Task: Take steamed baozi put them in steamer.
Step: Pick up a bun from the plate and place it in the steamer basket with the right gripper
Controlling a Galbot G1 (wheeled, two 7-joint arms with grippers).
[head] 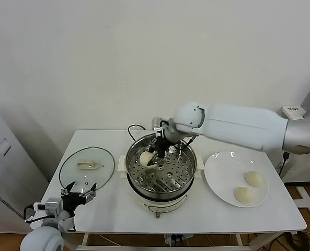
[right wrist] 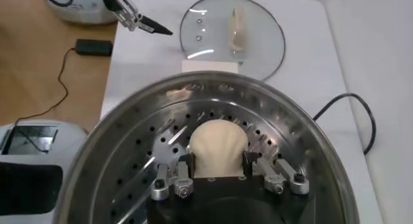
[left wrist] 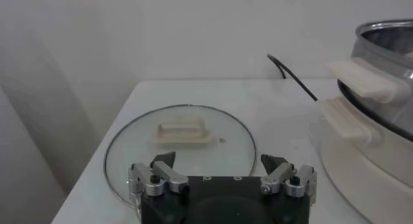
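The large round stainless-steel steamer (head: pixel 161 175) with its white base sits at the centre of the white rectangular table (head: pixel 118 214); a black cord (head: pixel 135 128) trails from its 11 o'clock side. The right gripper (head: pixel 153 156) reaches down inside the pot, over the perforated steel tray (head: pixel 173 170), at about 10 o'clock of the steamer's middle. Its fingers are clamped on either side of a smooth, cream-white, dome-shaped steamed baozi (right wrist: pixel 219 145); in the right wrist view the bun sits between the two pads, low over the tray, though whether it touches the metal cannot be told.

At 3 o'clock from the steamer lies a flat round white plate (head: pixel 217 167) with two more cream-white buns, one (head: pixel 253 178) nearer the wall and the other (head: pixel 243 194) just beside it towards the table's front edge.

At 9 o'clock from the steamer a round glass lid (head: pixel 87 166) with a pale handle lies flat on the table. The left gripper (head: pixel 79 194) hangs at the lid's 6 o'clock, near the table's front-left edge, its jaws spread wide and holding nothing.
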